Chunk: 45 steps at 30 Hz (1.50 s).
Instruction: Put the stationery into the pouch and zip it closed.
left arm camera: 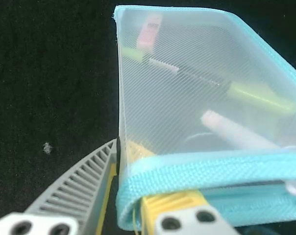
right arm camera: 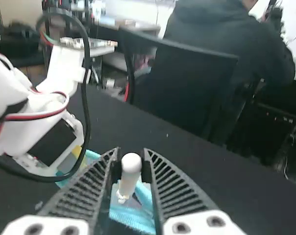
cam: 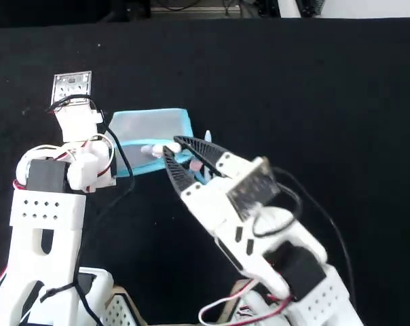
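A: Left to right, where do things stand?

B: The left gripper [left arm camera: 119, 152] is clamped on a corner of the pouch [left arm camera: 187, 98], with 1 finger on each side of the mesh. Just beyond its jaws, inside the pouch, lie a pink eraser [left arm camera: 149, 34], a green pen [left arm camera: 256, 95] and a pale marker [left arm camera: 236, 132]. That's 3 items, apparently packed.

A: And the right?

B: The right gripper [right arm camera: 131, 154] pinches a white stick [right arm camera: 131, 164] between its jaws, at the pouch's teal edge. Whether it's the zip pull or a last pen is unclear. The zipping looks unfinished.

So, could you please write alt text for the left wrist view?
A see-through pouch with blue trim holds a green pen, a pink item and a white stick. The left end effector grips its corner.
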Available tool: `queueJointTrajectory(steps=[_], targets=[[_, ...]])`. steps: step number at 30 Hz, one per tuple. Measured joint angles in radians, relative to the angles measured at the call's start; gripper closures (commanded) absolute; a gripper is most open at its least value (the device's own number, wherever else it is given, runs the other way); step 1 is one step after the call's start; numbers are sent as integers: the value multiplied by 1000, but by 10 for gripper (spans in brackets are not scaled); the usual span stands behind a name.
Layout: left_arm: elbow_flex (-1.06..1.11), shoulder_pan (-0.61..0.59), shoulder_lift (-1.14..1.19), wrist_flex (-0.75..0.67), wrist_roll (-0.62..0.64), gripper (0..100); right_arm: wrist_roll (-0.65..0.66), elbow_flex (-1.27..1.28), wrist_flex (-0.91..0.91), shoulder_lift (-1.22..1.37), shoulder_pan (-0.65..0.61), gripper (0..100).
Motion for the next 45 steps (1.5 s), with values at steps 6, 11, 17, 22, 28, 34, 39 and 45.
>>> queueJointTrajectory(steps=[6, 11, 17, 22, 28, 34, 39, 45], targets=[[0, 0, 0, 0, 0, 967, 8, -83, 84, 92, -25, 988], [0, 0, 0, 0, 0, 967, 11, -94, 110, 95, -40, 988], [0, 0, 0, 0, 0, 967, 12, -94, 110, 104, -40, 988], [0, 0, 0, 0, 0, 967, 49, -167, 173, 83, -20, 988], [0, 0, 0, 0, 0, 967, 54, -192, 206, 58, -15, 988], [0, 0, 0, 0, 0, 967, 54, -60, 83, 55, -26, 988], [0, 0, 0, 0, 0, 967, 63, -34, 52, 55, -75, 988], [0, 0, 0, 0, 0, 967, 63, -32, 15, 207, -78, 988]])
